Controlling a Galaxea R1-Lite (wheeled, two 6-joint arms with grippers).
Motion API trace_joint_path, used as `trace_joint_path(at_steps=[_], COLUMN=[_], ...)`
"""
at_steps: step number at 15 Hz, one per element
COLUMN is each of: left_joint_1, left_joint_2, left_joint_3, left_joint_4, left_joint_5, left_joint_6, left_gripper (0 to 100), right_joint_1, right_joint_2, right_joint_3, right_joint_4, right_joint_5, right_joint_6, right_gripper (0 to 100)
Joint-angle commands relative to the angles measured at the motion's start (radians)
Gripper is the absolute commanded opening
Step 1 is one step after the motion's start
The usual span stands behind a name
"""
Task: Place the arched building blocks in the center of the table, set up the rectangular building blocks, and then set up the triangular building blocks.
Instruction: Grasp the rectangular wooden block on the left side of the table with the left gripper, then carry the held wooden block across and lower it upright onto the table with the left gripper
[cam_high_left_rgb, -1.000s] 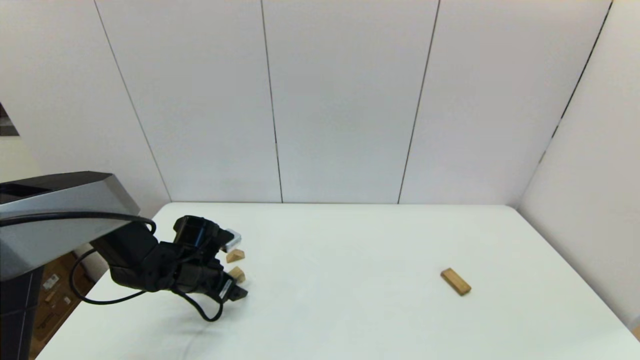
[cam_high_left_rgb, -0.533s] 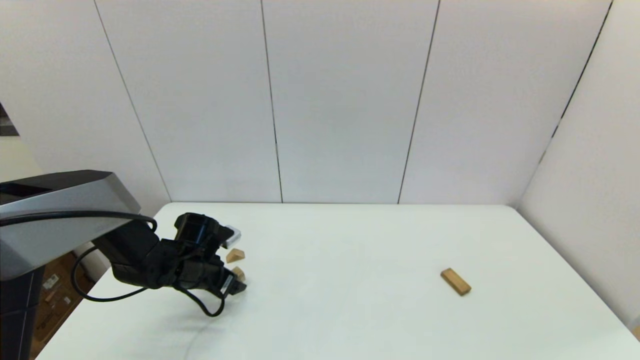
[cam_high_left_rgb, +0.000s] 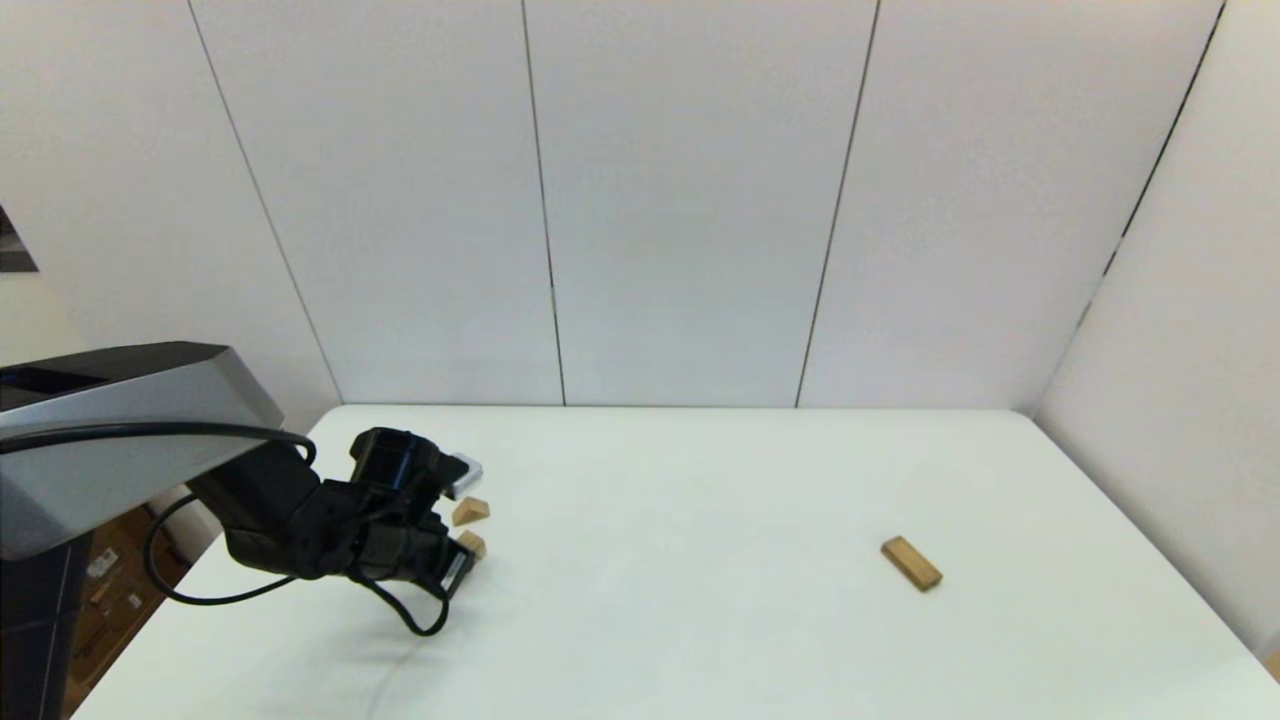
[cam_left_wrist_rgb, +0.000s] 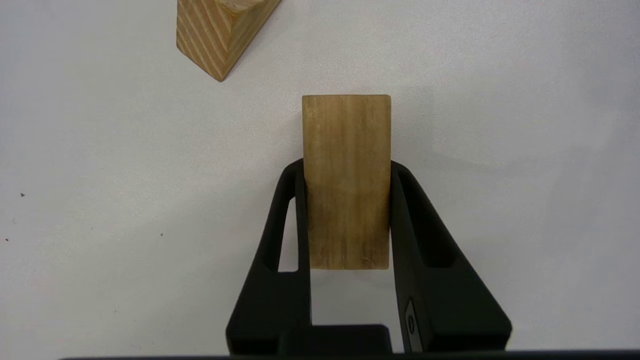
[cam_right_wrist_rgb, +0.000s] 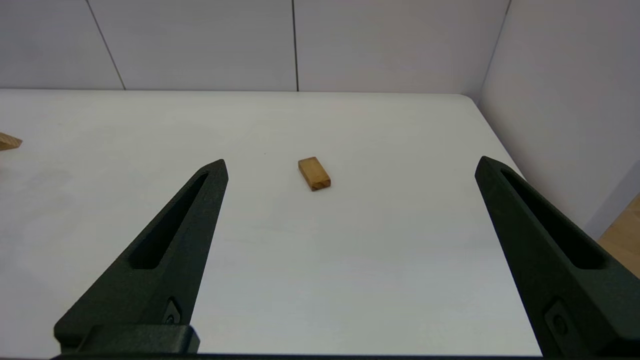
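Observation:
My left gripper (cam_left_wrist_rgb: 346, 167) is low over the table's (cam_high_left_rgb: 700, 480) left side, and its fingers press both long sides of the arched block (cam_left_wrist_rgb: 346, 150), which lies flat; its notch is hidden. In the head view only one end of the arched block (cam_high_left_rgb: 472, 544) peeks out beyond the left gripper (cam_high_left_rgb: 455, 565). The triangular block (cam_high_left_rgb: 470, 511) lies just beyond it, apart from it, and also shows in the wrist view (cam_left_wrist_rgb: 215, 30). The rectangular block (cam_high_left_rgb: 911, 563) lies flat far to the right. My right gripper (cam_right_wrist_rgb: 352, 162) hovers open, well short of the rectangular block (cam_right_wrist_rgb: 314, 173).
White wall panels stand close behind the table and along its right side. The left arm's black cable (cam_high_left_rgb: 400, 615) loops down close to the tabletop beside the gripper. The table's left edge (cam_high_left_rgb: 180, 580) runs close to the left arm.
My left gripper has closed its fingers on the arched block. The other two blocks have not moved.

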Motion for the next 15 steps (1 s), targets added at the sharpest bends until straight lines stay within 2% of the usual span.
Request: trace_joint_path(at_steps=[1, 3, 7, 10, 15], left_joint_1=[-0.013, -0.053, -0.272, -0.438, -0.531], left_joint_2=[-0.034, -0.131, -0.168, -0.088, -0.022], left_joint_3=[-0.002, -0.013, -0.157, -0.234, -0.268], left_joint_4=[-0.003, 0.01, 0.168, 0.186, 0.246], left_joint_5=[-0.002, -0.016, -0.03, -0.05, -0.054], left_joint_6=[-0.002, 0.001, 0.014, 0.021, 0.097], left_gripper=[0, 0, 0, 0, 0], right_joint_1=[0.001, 0.001, 0.001, 0.0, 0.0], right_joint_2=[0.0, 0.0, 0.0, 0.0, 0.0], right_joint_3=[0.0, 0.0, 0.0, 0.0, 0.0], right_joint_4=[0.0, 0.0, 0.0, 0.0, 0.0], right_joint_5=[0.0, 0.0, 0.0, 0.0, 0.0], right_joint_6=[0.0, 0.0, 0.0, 0.0, 0.0], right_gripper=[100, 100, 100, 100, 100])
